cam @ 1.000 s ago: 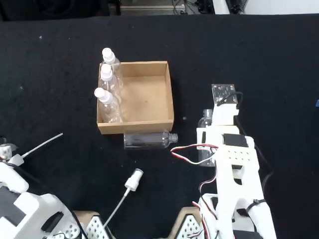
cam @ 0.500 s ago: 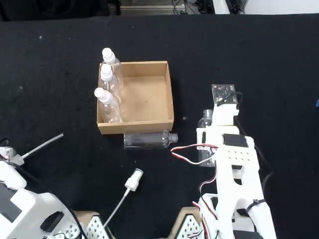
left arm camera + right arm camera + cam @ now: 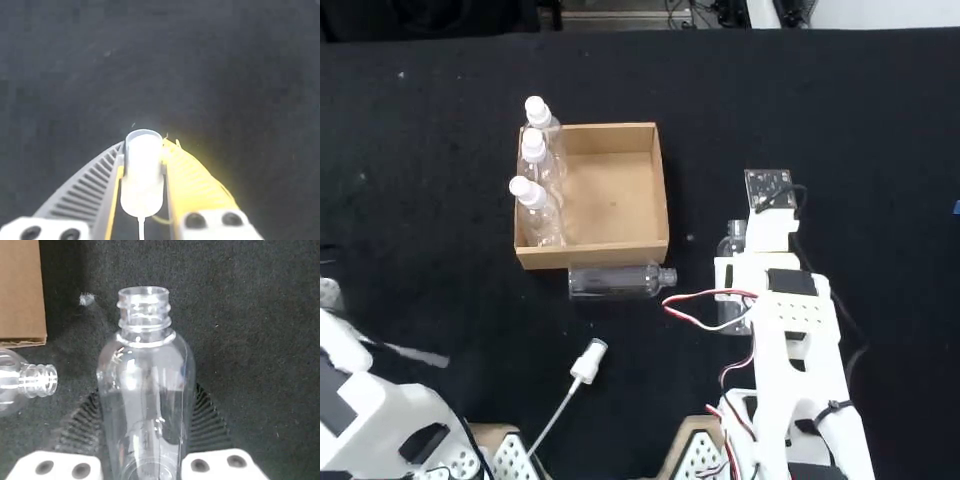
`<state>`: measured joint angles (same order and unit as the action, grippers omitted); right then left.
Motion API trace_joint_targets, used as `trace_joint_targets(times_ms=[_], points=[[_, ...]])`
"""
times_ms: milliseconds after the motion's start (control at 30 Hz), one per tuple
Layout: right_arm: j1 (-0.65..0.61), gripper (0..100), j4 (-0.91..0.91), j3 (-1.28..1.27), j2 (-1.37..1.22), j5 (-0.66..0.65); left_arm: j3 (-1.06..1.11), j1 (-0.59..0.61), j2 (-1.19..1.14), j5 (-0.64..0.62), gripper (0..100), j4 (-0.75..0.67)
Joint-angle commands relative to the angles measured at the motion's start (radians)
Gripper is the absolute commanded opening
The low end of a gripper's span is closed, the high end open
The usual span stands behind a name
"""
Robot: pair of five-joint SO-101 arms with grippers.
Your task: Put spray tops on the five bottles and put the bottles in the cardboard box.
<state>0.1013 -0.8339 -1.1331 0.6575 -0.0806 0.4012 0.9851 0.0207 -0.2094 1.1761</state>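
The left claw (image 3: 144,152) is gripping a white spray top (image 3: 143,175), squeezing it between one grey finger and one yellow finger. The top's rounded head is poking out just past the fingertips, and a thin tube is running back from it toward the wrist. The black table (image 3: 225,60) is lying beneath it. In the high view the left arm (image 3: 360,410) is sitting in the lower left corner of the frame, well apart from the cardboard box (image 3: 660,190).

The right claw (image 3: 145,420) is closed around the body of a clear held bottle (image 3: 145,365). The bottle's neck is reaching out beyond the fingers, and its mouth is standing open with no top on it. In the high view this bottle (image 3: 733,240) is showing right of centre, at the tip of the right arm (image 3: 790,340) and to the right of the box.

The box is sitting in the upper middle of the frame. Three capped bottles (image 3: 538,165) are standing in a row along its left wall, each wearing a white top. An uncapped bottle (image 3: 620,281) is lying on its side just below the box's lower wall, with its neck pointing right. A loose spray top (image 3: 588,362) is lying in the lower centre, its tube trailing toward the lower left.
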Motion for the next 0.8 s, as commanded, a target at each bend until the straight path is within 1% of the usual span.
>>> trace_joint_targets(times_ms=[0, 33, 100, 167, 300, 367, 500, 667, 767], points=[[0.025, 1.1, 0.018, 0.004, 0.039, 0.003, -0.061, -0.031, -0.015, 0.445, 12, -0.052], [0.025, 1.1, 0.018, 0.004, 0.039, 0.003, -0.061, -0.031, -0.028, 0.516, 13, -0.064], [0.025, 1.1, 0.018, 0.004, 0.039, 0.002, -0.067, -0.031, -0.06, 0.583, 16, -0.061], [0.025, 1.1, 0.018, 0.004, 0.039, 0.0, -0.068, -0.031, -0.084, 0.589, 20, -0.055], [0.025, 1.1, 0.017, 0.004, 0.039, 0.0, -0.074, -0.031, -0.117, 0.589, 32, -0.028], [0.025, 1.1, 0.02, -0.004, 0.042, -0.002, -0.084, -0.03, -0.127, 0.589, 35, -0.014], [0.025, 1.1, 0.02, -0.005, 0.045, -0.002, -0.082, -0.022, -0.167, 0.589, 30, -0.014], [0.025, 1.1, 0.02, -0.005, 0.045, 0.0, -0.087, -0.028, -0.216, 0.588, 17, -0.006], [0.025, 1.1, 0.02, -0.005, 0.045, 0.0, -0.097, -0.036, -0.218, 0.525, 13, -0.014]])
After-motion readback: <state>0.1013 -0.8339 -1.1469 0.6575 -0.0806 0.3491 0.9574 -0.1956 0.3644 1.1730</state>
